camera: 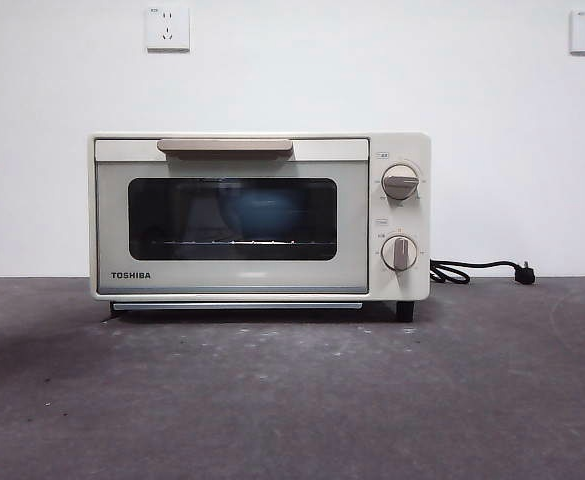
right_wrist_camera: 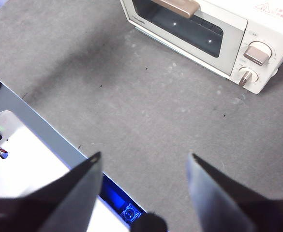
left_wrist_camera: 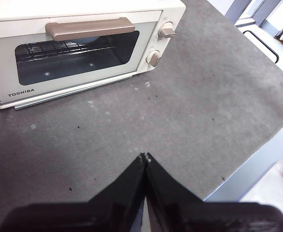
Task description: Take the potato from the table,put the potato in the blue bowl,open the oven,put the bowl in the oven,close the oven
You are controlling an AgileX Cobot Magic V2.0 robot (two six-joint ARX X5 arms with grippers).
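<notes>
Behind the oven's (camera: 260, 217) dark glass I see a dim blue shape, likely the blue bowl (camera: 262, 212); the potato isn't visible. I judge the oven heavy and rigid, best worked by its beige handle (camera: 225, 146), long axis running sideways, door shut and facing me. Left tool (left_wrist_camera: 145, 156) pinched closed, right tool (right_wrist_camera: 143, 158) spread wide, both above bare surface (camera: 292, 400).

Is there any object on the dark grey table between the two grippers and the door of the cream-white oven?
Nothing visible does. The dark grey table shows only bare surface between the shut left gripper, the open right gripper and the cream-white TOSHIBA toaster oven. Its door is closed, with the beige bar handle unobstructed.
</notes>
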